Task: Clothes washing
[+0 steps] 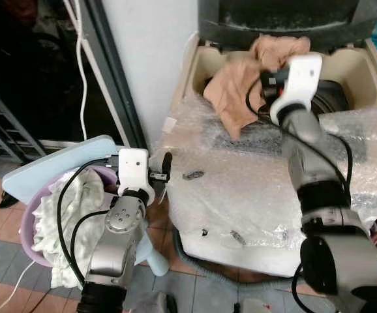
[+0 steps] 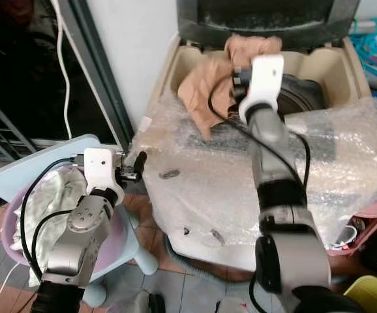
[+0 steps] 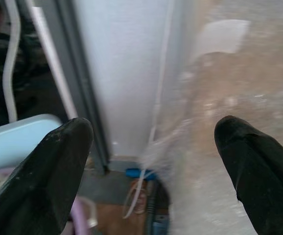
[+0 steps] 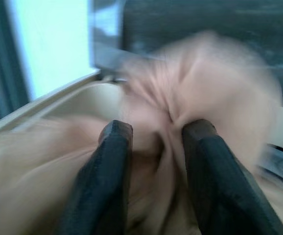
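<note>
A tan garment [image 1: 241, 81] hangs over the open top of the washing machine [image 1: 195, 65], partly inside the drum opening [image 1: 335, 94]. My right gripper [image 4: 153, 142] is shut on this garment, a fold of the cloth pinched between its black fingers [image 4: 109, 166]. My left gripper [image 3: 153, 156] is open and holds nothing; it hovers at the machine's left front corner, beside the white wall [image 3: 127, 73]. Below my left arm a purple basket [image 1: 29, 228] holds pale greenish-white laundry [image 1: 71, 215].
Bubble wrap [image 1: 241, 189] covers the machine's top. A light blue stool or small table stands under the basket. A dark doorway with a white cable [image 1: 81, 72] is at the left. Blue hangers [image 2: 374, 45] sit at the far right.
</note>
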